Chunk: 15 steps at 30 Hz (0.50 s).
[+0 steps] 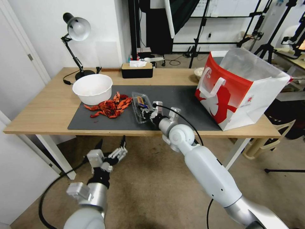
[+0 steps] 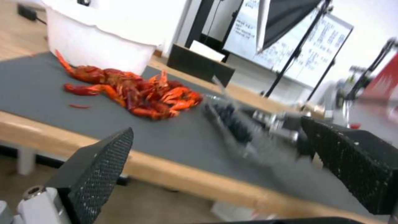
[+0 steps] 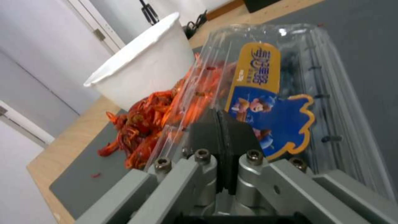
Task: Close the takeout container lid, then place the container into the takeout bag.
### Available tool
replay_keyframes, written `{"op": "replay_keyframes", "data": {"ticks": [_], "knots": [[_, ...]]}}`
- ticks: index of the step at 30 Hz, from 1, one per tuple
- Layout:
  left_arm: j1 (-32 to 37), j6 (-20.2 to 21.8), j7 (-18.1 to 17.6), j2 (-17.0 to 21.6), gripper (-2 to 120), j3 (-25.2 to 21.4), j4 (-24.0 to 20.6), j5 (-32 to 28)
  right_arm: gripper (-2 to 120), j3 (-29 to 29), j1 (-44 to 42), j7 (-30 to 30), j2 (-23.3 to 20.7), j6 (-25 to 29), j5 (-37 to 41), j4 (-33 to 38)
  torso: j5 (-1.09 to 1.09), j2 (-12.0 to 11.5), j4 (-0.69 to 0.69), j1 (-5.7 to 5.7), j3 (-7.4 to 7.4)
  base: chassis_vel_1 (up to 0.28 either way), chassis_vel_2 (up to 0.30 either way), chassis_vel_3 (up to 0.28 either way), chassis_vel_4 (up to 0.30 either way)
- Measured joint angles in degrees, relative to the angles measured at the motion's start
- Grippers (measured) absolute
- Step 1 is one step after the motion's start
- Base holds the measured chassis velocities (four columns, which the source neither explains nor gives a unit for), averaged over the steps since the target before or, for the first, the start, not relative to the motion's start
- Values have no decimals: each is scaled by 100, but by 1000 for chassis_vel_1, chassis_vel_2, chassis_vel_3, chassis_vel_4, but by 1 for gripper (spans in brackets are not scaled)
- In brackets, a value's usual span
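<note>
Right tool (image 1: 146, 113) is at the takeout container (image 1: 140, 107), on the dark mat (image 1: 178, 95) near the counter's (image 1: 38, 111) front edge, about mid-length. In the right wrist view its pads are pressed flat together with no gap, at the edge of the clear lid (image 3: 265, 87); can't tell if they pinch the lid's rim or just push on it. The lid carries a blue and yellow label here, berries faintly visible behind it.

Left tool (image 1: 112, 149) is in front of the counter's front edge, above table height, fingers spread, nothing in them. Moving.

Step in hand, my read: closing the lid. Lid looks nearly down but I can't confirm the clasp is seated. To do it well:
- press straight down along the free edge, opposite the hinge
- keep the tray half flat on the mat so it doesn't skid toward the crayfish (image 1: 109, 108)
- light force; thin plastic will buckle

Takeout bag (image 1: 235, 92) stands upright, mouth open, at the counter's right end, well apart from the container. Clear run across the mat to it.

Count:
- 1 container
- 1 bag
- 1 white bowl (image 1: 92, 89)
- 1 pile of crayfish, beside the container
- 1 tissue box (image 1: 137, 70) at the back edge
- 1 desk lamp (image 1: 76, 41) at the back-left corner
</note>
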Motion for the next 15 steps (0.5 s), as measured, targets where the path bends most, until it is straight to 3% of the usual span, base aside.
{"op": "replay_keyframes", "data": {"ticks": [1,4,5,9,10,13,15], "knots": [[0,0,0,0,100,0,0,0,0,0,0,0,0,0,0,0,0,0,0,0,0,0,0,0,0],[-441,55,-154,343,100,28,-12,-1042,0,-5,-40,6,-48,-43,14,72,-1,0,1,0,0,0,0,0,0],[-441,55,-154,343,100,28,-12,-1042,0,-5,-40,6,-48,-43,14,72,-1,0,1,0,0,0,0,0,0],[-1053,305,-310,659,100,40,37,-2129,0,-17,-46,32,-100,-83,42,153,-1,0,0,0,0,0,0,0,0],[-1053,305,-310,659,100,40,37,-2129,0,-17,-46,32,-100,-83,42,153,-1,0,0,0,0,0,0,0,0],[-1491,532,-431,854,100,81,159,-2927,0,-21,-46,40,-106,-117,51,185,-1,0,1,0,0,0,0,0,0],[-1552,567,-452,882,100,91,179,-3051,0,-21,-47,41,-106,-119,51,187,-1,0,1,0,0,0,0,0,0]]}}
